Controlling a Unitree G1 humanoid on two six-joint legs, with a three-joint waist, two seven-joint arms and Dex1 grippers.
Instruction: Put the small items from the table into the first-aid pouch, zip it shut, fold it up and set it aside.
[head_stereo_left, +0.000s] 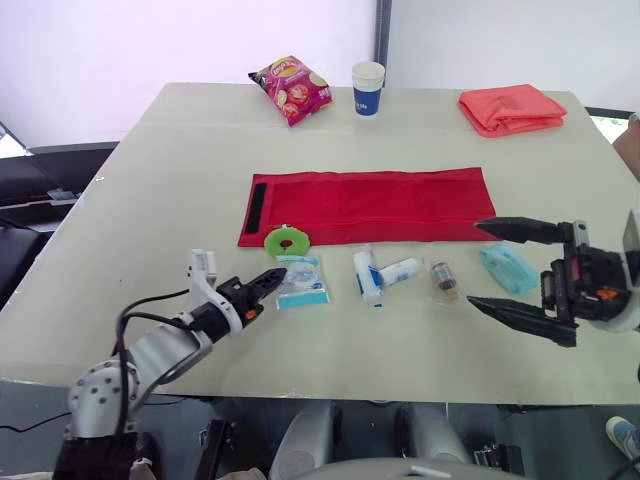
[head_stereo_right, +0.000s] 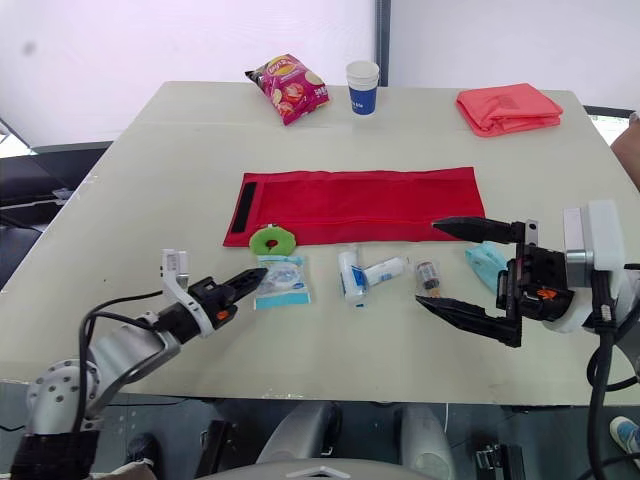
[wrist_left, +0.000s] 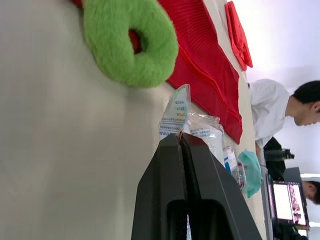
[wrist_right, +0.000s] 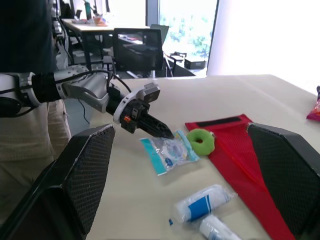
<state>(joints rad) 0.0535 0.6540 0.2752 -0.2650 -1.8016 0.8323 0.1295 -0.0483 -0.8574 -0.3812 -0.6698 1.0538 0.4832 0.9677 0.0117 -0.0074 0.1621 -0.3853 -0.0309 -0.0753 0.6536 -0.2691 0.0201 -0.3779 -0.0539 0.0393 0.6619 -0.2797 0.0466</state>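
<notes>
Red first-aid pouch flat, unfolded, mid-table. Green ring on pouch's near left corner. In row along pouch's near edge: clear packet, two white tubes, small vial, teal mask. Left gripper fingers pressed together, tips at packet's left edge; grasp unclear. Right gripper spread wide, empty, just beside mask near right edge. Far edge: chip bag, paper cup, folded coral cloth.

- The left gripper had slim black fingers, an orange spot and a white bracket.
- Black cables ran along the silver-grey left arm.
- The right gripper had long black fingers with mesh-textured pads.
</notes>
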